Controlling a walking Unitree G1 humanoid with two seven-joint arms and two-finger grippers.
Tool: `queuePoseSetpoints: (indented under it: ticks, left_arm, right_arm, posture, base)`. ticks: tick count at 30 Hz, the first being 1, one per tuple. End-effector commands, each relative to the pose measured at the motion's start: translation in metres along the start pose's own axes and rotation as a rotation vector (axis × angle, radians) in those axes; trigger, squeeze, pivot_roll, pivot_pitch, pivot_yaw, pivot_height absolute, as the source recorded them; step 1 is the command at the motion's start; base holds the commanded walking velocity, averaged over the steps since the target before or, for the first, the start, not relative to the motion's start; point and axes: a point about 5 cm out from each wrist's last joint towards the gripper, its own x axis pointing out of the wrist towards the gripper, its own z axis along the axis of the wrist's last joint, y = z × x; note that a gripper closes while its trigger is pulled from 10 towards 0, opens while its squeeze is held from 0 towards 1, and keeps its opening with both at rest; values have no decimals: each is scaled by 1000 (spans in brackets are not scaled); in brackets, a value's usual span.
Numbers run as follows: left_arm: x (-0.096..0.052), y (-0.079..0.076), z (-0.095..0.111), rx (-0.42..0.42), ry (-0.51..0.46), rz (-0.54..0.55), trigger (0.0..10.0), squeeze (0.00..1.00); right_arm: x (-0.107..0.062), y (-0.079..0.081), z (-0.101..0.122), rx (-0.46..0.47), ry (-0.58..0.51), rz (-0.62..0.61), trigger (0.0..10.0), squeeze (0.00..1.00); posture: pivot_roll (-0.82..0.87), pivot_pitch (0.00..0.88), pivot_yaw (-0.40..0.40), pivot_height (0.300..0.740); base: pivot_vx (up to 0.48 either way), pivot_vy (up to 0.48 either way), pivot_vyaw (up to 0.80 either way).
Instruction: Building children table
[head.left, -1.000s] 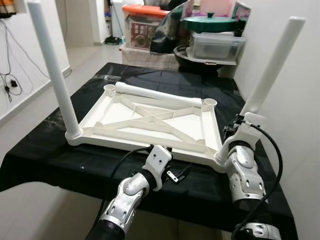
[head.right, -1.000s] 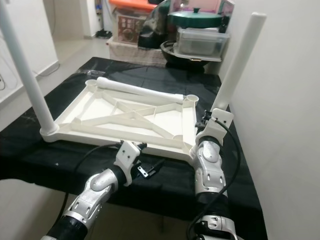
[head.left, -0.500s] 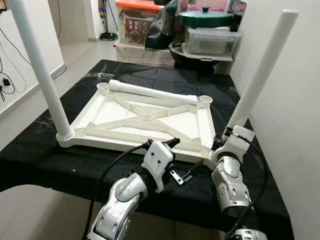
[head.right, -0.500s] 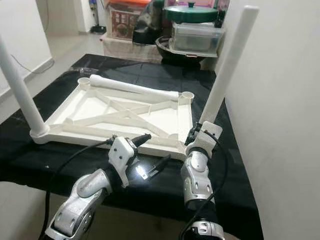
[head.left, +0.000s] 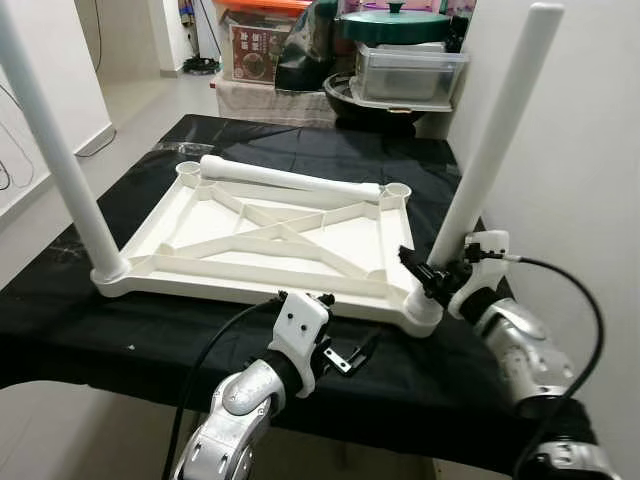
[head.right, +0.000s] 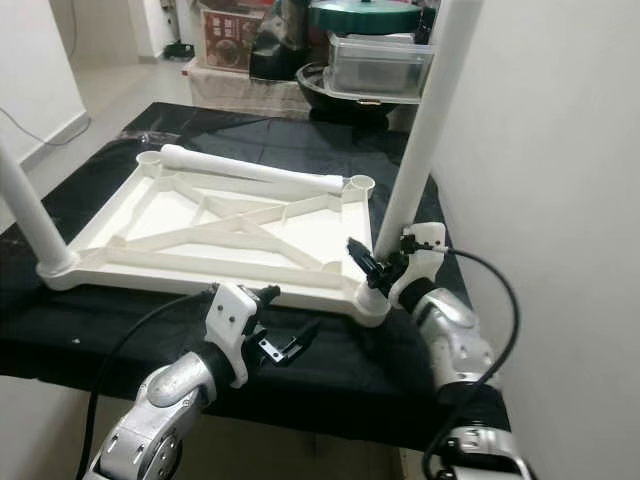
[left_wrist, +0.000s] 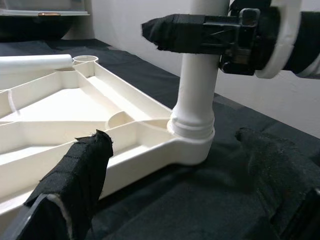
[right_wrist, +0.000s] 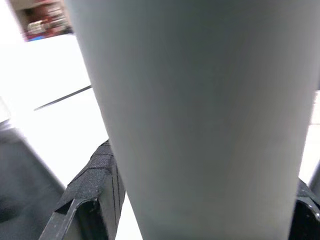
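right gripper (head.left: 432, 281) seemingly grips upright table leg (head.left: 492, 150), long axis vertical.

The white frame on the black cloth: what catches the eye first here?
A white table top lies upside down on a black cloth, with two tall white legs standing in its near corners. The right tool grips the right leg low down, while a loose leg lies along the far edge.
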Motion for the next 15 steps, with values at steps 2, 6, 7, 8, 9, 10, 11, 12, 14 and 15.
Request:
queuePoseSetpoints:
  ticks: [2,6,7,8,9,10,11,12,14,15]
  left_arm:
    - [-3,-1,-1,-7,10,0,10000,0]
    - [-3,-1,-2,-10,14,-1,10000,0]
    - [-3,-1,-2,-10,14,-1,10000,0]
    - [-3,-1,-2,-10,14,-1,10000,0]
    - [-3,-1,-2,-10,14,-1,10000,0]
    - [-3,-1,-2,-11,17,-2,10000,0]
    - [-3,-1,-2,-10,17,-2,10000,0]
    - [-3,-1,-2,-10,17,-2,10000,0]
    - [-3,-1,-2,-12,22,-2,10000,0]
    - [-3,-1,-2,-12,22,-2,10000,0]
  right_arm:
    - [8,19,-8,-1,59,193,10000,0]
    - [9,27,-13,-14,108,301,10000,0]
    - [9,27,-13,-14,108,301,10000,0]
    - [10,31,-13,-6,106,336,10000,0]
    - [10,31,-13,-6,106,336,10000,0]
    - [10,38,-13,14,94,398,6706,0]
    - [9,41,-13,20,88,419,6706,0]
    - [9,41,-13,20,88,419,6706,0]
    - [7,45,-13,45,97,481,0,0]
    - [7,45,-13,45,97,481,0,0]
  posture:
    - [139,0,-78,740]
    - [141,0,-80,740]
    - [141,0,-80,740]
    - [141,0,-79,740]
    - [141,0,-79,740]
    - [141,0,-79,740]
    - [141,0,-79,740]
    - [141,0,-79,740]
    - [140,0,-79,740]
    - [140,0,-79,740]
  base:
    - [0,0,0]
    - [0,0,0]
    - [0,0,0]
    - [0,0,0]
    - [0,0,0]
    - [0,0,0]
    - [0,0,0]
    - [0,0,0]
    - [0,0,0]
    - [0,0,0]
